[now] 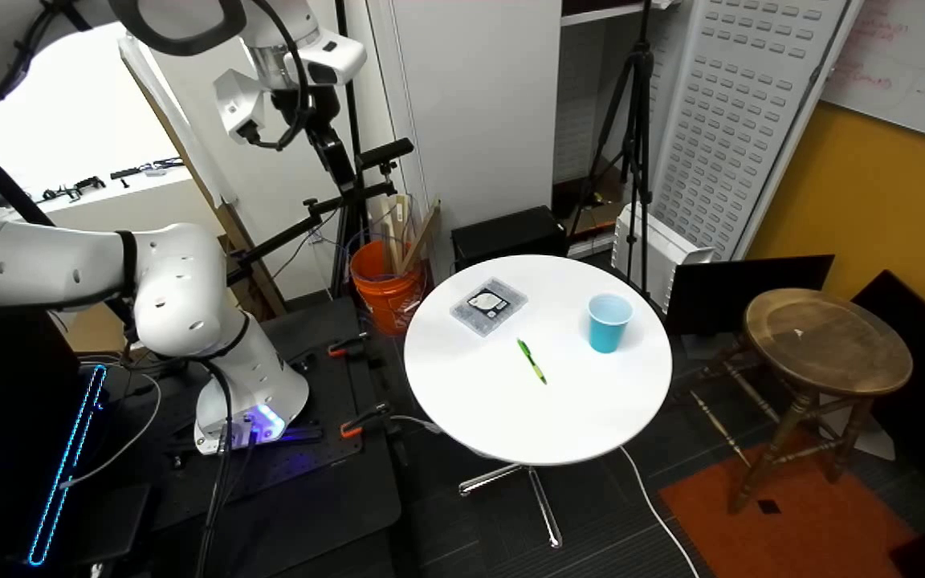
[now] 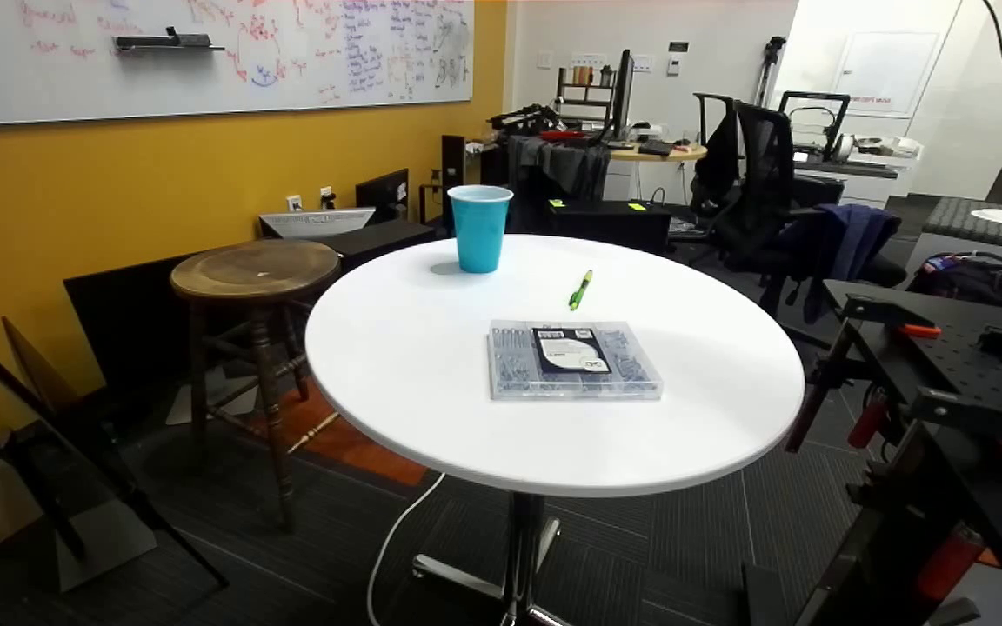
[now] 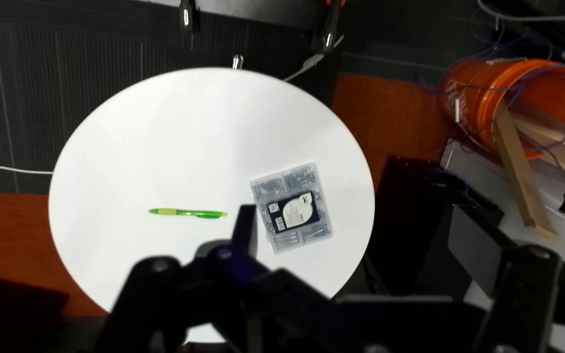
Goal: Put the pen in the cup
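Note:
A green pen (image 1: 531, 360) lies flat on the white round table (image 1: 462, 401), apart from the cup. It also shows in an exterior view (image 2: 581, 290) and in the wrist view (image 3: 188, 213). A blue cup (image 1: 609, 323) with a white inside stands upright on the table. It also shows in an exterior view (image 2: 480, 230) and does not show in the wrist view. My gripper (image 1: 334, 156) is high above and to the side of the table, away from pen and cup. In the wrist view the gripper (image 3: 356, 215) has its two fingers wide apart with nothing between them.
A clear plastic box of small parts (image 1: 489, 307) lies on the table near the pen. An orange bucket (image 1: 386, 289) with wood pieces stands on the floor beside the table. A wooden stool (image 1: 828, 341) and a black tripod (image 1: 637, 144) stand around it.

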Motion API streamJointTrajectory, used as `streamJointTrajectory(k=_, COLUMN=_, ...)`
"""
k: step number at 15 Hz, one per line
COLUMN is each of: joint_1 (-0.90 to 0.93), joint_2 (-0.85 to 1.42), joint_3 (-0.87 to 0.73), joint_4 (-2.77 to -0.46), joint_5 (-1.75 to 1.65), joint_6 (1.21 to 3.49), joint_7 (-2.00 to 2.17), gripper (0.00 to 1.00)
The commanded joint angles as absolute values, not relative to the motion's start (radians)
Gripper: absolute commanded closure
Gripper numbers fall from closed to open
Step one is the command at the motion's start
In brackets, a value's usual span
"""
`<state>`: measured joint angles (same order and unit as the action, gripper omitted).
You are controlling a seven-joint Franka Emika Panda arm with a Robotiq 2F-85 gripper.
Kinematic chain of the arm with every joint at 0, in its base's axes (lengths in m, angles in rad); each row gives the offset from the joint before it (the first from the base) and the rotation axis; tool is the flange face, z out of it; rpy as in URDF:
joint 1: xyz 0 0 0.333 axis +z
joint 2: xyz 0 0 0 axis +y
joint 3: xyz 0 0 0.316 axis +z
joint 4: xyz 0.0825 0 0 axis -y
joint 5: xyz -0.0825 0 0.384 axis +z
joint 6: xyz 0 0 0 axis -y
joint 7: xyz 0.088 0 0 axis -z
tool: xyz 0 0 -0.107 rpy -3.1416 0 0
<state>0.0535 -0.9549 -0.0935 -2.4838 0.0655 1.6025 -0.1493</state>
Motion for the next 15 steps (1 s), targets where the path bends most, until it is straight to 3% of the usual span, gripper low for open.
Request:
streamJointTrajectory(k=1, joint_1=0.011, joint_2=-0.9, joint_3=-0.082, joint_4=-2.461, joint_5=0.098, joint_6=1.747, joint_7=-0.073, gripper=0.0)
streamJointTrajectory(k=15, joint_1=-0.207, joint_2=-0.546, joint_3=0.029, joint_4=-2.447, joint_5=0.083, joint_6=2.352, joint_7=0.487, gripper=0.0)
